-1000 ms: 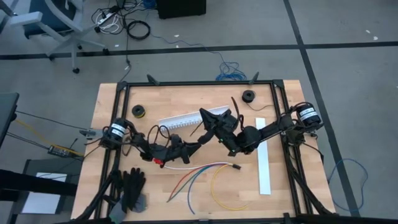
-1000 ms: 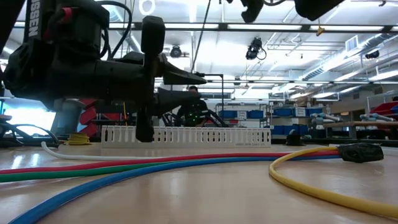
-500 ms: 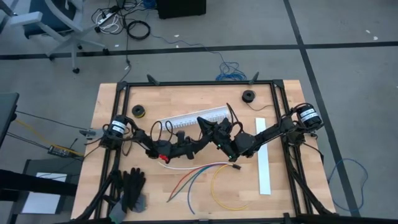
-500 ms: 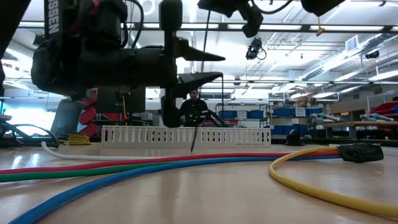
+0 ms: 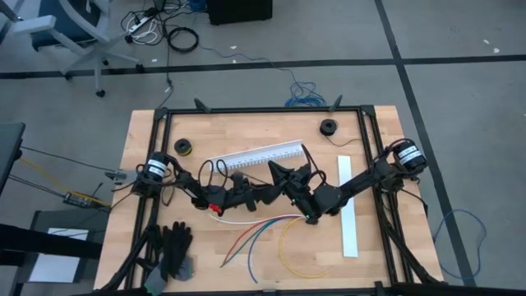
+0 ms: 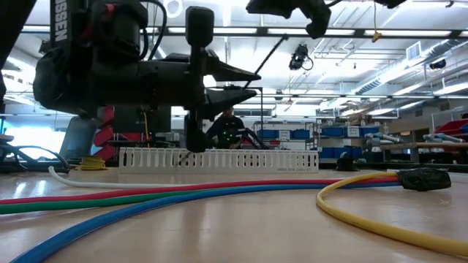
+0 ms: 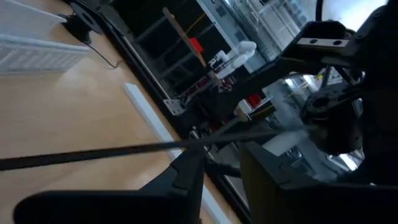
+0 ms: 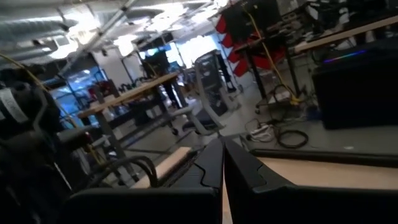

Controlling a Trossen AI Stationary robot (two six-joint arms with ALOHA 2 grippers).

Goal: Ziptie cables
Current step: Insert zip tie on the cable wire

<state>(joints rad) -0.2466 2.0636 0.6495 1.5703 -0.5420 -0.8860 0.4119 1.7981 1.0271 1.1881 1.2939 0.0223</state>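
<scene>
The left pincer [image 5: 265, 192] hovers over the middle of the table [image 5: 148, 140], its fingers [image 7: 186, 180] a narrow gap apart with a thin black ziptie [image 7: 124, 151] running across them; whether they actually pinch it cannot be told. In the low view the same pincer [image 6: 245, 82] points toward the room, tips slightly parted, with the ziptie [image 6: 269, 52] rising at a slant from it. The right pincer [image 5: 278, 172] sits just beside the left one, a little farther toward the table's back edge, and its fingers [image 8: 214, 165] are pressed together in the right wrist view. Both arms reach in from their bases at the table's sides and meet near the centre. Just in front of the two pincers lie the cables [image 5: 263, 234]: a white one runs along under the left arm, red, green and blue ones fan out toward the front edge, and a yellow one curls in a loop beside them, with a small dark plug [image 5: 311, 221] near the right arm. In the low view the cables [image 6: 146, 193] lie flat on the wood in the foreground. Behind the pincers a white slotted channel [image 5: 255, 154] lies at a slant, and a flat white strip [image 5: 348, 214] lies along the right side. Two small spools [image 5: 183, 147] sit near the back, and black gloves [image 5: 174, 251] rest at the front left corner.
</scene>
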